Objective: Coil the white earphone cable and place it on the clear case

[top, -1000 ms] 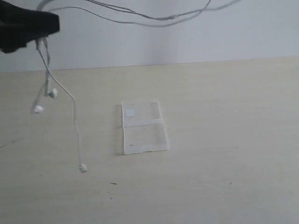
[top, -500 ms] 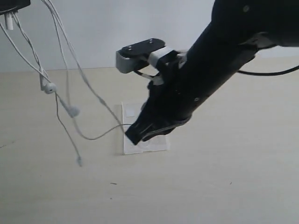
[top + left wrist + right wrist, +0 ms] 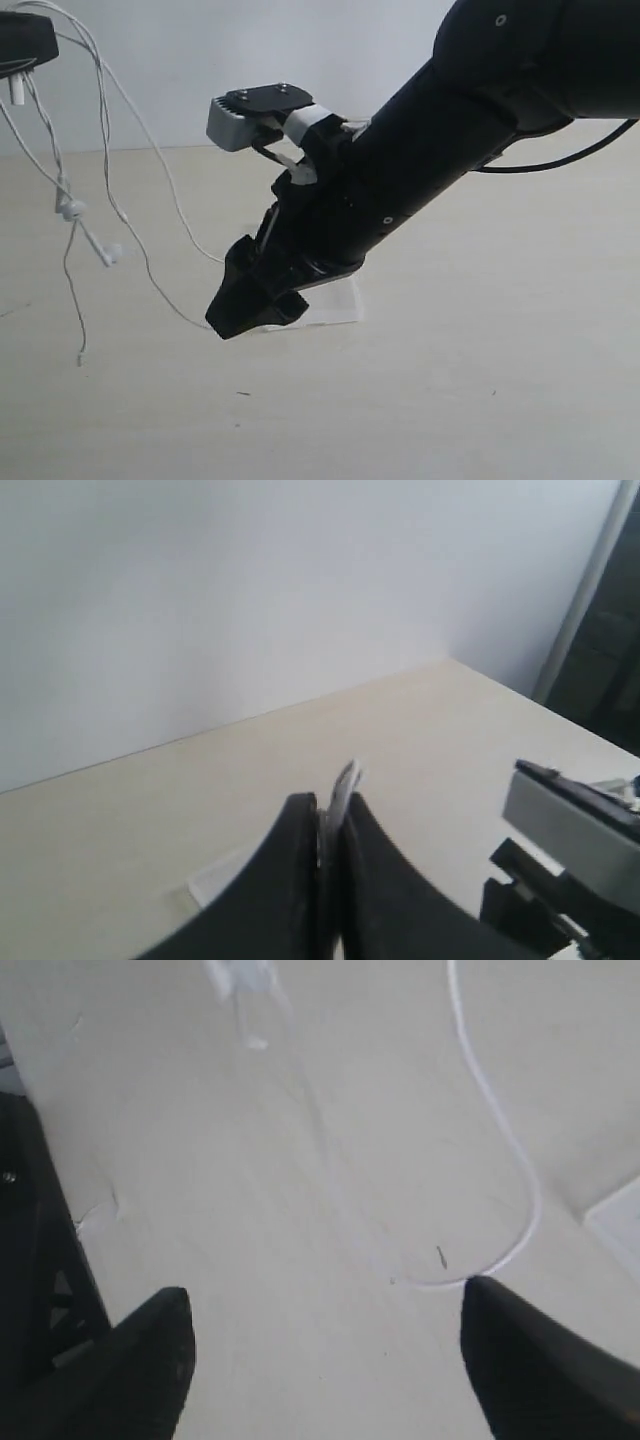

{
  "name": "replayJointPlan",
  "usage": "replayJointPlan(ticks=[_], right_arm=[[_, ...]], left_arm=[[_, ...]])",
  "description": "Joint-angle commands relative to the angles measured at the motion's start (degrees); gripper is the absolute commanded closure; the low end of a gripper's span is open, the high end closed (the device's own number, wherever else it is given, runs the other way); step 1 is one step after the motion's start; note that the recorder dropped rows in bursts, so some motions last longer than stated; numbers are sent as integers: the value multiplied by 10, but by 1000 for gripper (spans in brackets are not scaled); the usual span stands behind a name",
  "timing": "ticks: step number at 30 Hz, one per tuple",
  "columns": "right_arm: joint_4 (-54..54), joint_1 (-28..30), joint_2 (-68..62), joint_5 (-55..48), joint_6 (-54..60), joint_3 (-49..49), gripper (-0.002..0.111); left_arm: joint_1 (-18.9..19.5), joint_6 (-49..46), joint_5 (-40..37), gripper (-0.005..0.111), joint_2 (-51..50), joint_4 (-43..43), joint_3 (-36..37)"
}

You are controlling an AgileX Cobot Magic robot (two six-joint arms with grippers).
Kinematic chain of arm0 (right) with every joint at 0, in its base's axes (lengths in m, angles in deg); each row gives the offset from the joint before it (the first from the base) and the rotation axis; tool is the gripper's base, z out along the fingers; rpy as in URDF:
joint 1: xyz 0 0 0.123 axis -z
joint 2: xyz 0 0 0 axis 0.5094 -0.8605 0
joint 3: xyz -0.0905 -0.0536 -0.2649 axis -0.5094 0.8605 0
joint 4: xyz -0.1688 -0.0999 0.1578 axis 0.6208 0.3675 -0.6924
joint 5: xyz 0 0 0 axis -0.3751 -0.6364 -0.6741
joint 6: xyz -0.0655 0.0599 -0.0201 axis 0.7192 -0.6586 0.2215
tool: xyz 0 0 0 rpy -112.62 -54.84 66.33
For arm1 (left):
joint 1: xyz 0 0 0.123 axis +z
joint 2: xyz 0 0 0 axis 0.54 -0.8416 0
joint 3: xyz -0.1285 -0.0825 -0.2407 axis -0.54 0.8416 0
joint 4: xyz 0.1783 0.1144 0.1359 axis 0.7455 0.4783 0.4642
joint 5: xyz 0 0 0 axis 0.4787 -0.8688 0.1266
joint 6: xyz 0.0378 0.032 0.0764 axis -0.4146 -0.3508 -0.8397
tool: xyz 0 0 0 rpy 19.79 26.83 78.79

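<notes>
My left gripper (image 3: 20,45) is high at the far left, shut on the white earphone cable (image 3: 112,253). The cable hangs from it in long strands, with an earbud (image 3: 71,211) dangling above the table. In the left wrist view the gripper (image 3: 330,805) pinches a white piece (image 3: 345,780). My right gripper (image 3: 242,312) reaches low across the middle, in front of the clear case (image 3: 338,305), which it mostly hides. In the right wrist view it (image 3: 325,1295) is open and empty. A loop of the cable (image 3: 500,1130) ends beside one fingertip (image 3: 500,1310).
The pale wooden table (image 3: 480,380) meets a white wall at the back. The bulky black right arm (image 3: 450,130) spans the upper right. A corner of the case (image 3: 620,1222) shows in the right wrist view.
My right arm came in from the right, then slid left and lower over the case. The hanging strands and earbuds swung. My left gripper stayed shut on the cable.
</notes>
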Motion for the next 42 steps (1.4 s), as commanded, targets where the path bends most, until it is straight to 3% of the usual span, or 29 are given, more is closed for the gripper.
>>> replayJointPlan(ticks=[1, 10, 18, 28, 35, 42], right_arm=[[1, 2, 31, -3, 18, 1, 36], [-251, 2, 35, 19, 402, 1, 35], [-377, 2, 29, 76, 567, 1, 17], [-441, 2, -18, 81, 624, 1, 12], [-536, 2, -63, -42, 685, 1, 12], [-581, 2, -84, -67, 685, 1, 12]], left_arm=[[11, 2, -10, 107, -1, -3, 13], [11, -12, 10, 107, -1, -3, 13], [11, -12, 49, 107, 0, -3, 13], [11, -12, 112, 107, 2, -3, 5], [11, -12, 103, 107, 6, -3, -1], [11, -12, 75, 107, 6, -3, -6]])
